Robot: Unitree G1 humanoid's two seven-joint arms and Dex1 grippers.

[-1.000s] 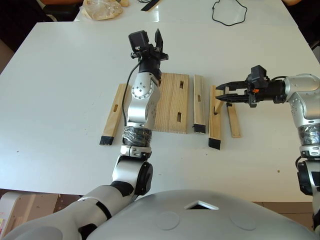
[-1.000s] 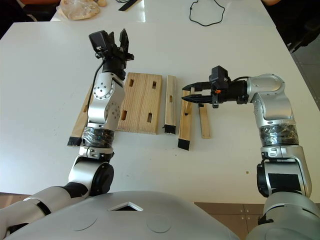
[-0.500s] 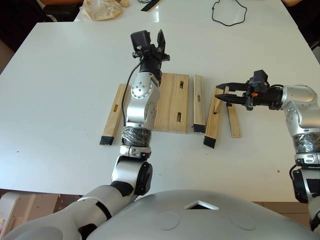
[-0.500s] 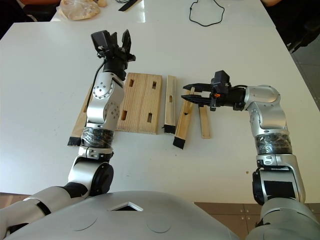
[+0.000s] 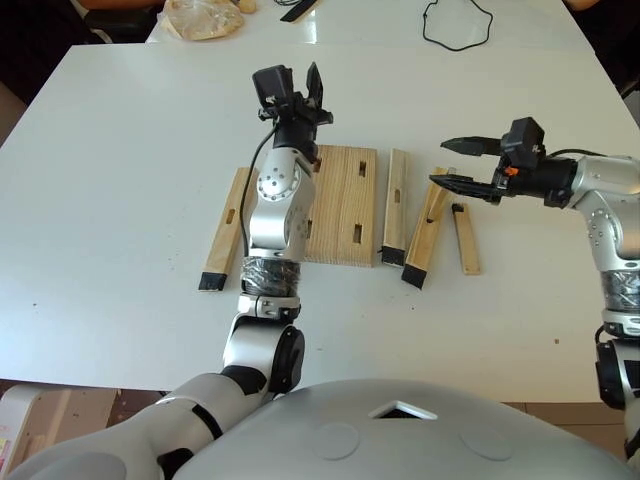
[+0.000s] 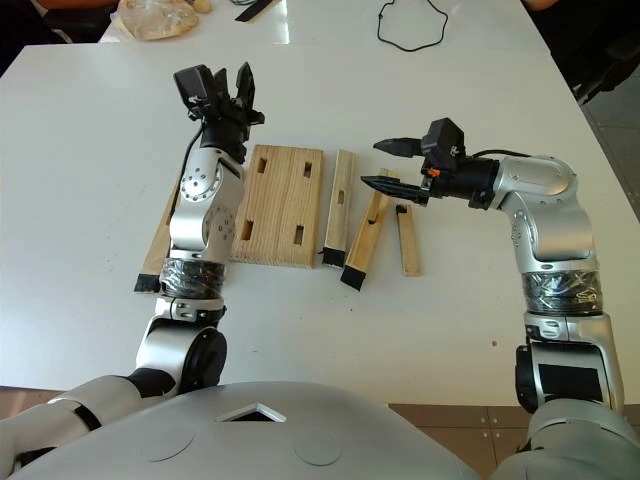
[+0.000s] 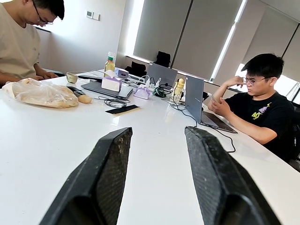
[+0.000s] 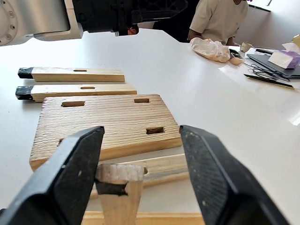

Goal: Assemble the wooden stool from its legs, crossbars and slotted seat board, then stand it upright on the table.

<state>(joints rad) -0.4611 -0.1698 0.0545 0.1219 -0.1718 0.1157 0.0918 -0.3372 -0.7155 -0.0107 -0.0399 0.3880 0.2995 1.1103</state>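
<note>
**Right gripper** [image 5: 442,162]: fingers spread wide, nothing held. It hovers over the far end of the tilted leg [image 5: 424,232]. In the right wrist view the crossbar standing in that leg sits low between the two fingers; contact with the wood cannot be confirmed.

**Left gripper** [image 5: 303,92]: fingers apart, empty. It is raised off the 11 o'clock corner of the seat board [image 5: 345,205] and points away across the table [image 5: 120,150].

**Seat board:** lies flat at mid-table with its slots facing up. No slot has anything fitted in it.

**At the board's 3 o'clock:**
- The straight leg [image 5: 396,205] lies just beside the board and parallel to its edge.
- Next out is the tilted leg, with its black-tipped foot swung in close to the straight leg's foot.
- Beyond that lies one short crossbar [image 5: 465,240], apart from both legs.

**At the board's 9 o'clock:** the inner leg [image 8: 77,90] and the outer leg [image 5: 228,228] lie side by side, black feet toward the robot.

**Progress, as judged:**
- Assembly has begun: one crossbar is fitted into the tilted leg. Three legs, the board and the other visible crossbar all lie loose and separate.
- The step in hand appears to be releasing the crossbar in the tilted leg.
- Every other joint is outstanding: crossbars into legs, then legs into the board's slots.
- After that the stool has to be turned over and stood upright on the table.
</note>
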